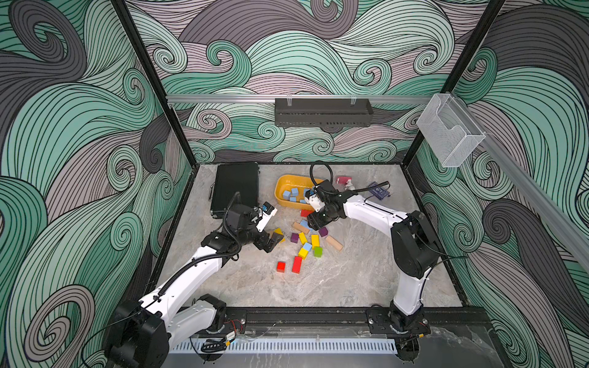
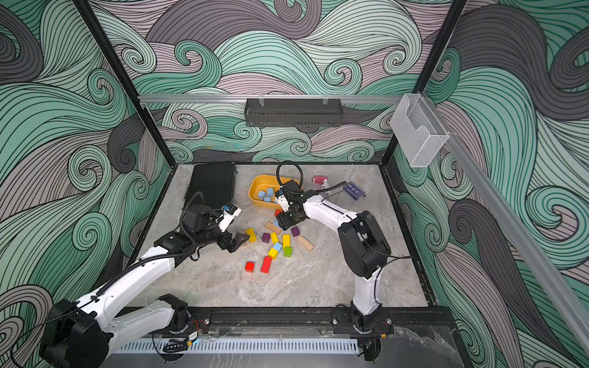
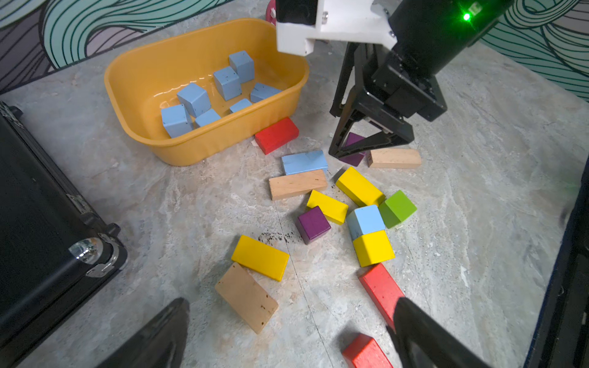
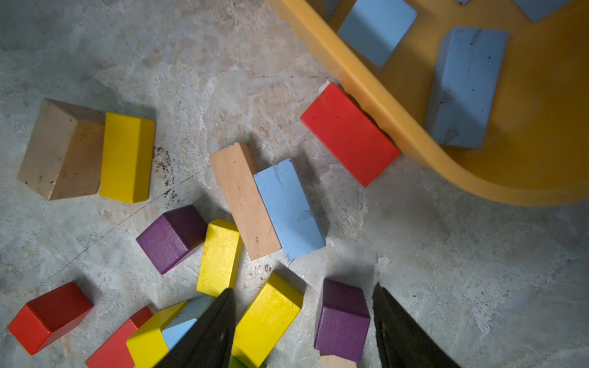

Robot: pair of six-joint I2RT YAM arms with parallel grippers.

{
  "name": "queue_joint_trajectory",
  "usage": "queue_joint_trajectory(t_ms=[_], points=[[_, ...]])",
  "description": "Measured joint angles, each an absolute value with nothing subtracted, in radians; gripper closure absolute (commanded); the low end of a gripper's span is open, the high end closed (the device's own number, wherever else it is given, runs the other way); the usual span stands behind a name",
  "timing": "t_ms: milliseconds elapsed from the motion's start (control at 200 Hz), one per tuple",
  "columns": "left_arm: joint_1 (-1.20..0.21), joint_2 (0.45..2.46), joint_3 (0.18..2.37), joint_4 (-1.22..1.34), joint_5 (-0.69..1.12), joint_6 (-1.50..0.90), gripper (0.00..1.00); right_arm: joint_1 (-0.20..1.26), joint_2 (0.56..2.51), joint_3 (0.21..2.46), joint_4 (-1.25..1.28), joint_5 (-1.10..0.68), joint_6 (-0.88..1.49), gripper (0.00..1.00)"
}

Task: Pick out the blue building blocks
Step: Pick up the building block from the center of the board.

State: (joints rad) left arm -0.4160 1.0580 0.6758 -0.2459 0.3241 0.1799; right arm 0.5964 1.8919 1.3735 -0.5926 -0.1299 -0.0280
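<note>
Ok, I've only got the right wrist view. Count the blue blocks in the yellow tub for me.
Observer: Seven blue blocks lie in the yellow tub, all clear in the left wrist view.
Operator: Now place the left gripper for me.
Observer: The left gripper hangs beside a yellow brick, jaws open and empty.
Operator: Tell me what flanks the tub.
Observer: A black case lies apart from the tub, on the left arm's side.

Bright, even top views, edges curved; soft shadows on tabletop [image 1: 350, 280]; tub [image 3: 204, 149] glare; right wrist view dimmer, blurred.
</note>
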Motion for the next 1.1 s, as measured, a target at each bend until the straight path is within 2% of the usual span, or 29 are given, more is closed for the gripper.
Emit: queue_joint_trajectory(t_ms=[630, 1101], points=[[-0.421, 1.091, 0.673, -0.233, 0.325, 0.18, 0.01, 0.611, 2.004, 1.382, -0.606, -0.075, -0.046, 0.38], [-0.421, 1.092, 0.673, -0.236, 0.322, 0.184, 0.02, 0.63, 2.069, 1.492, -0.614, -0.052, -0.049, 0.41]])
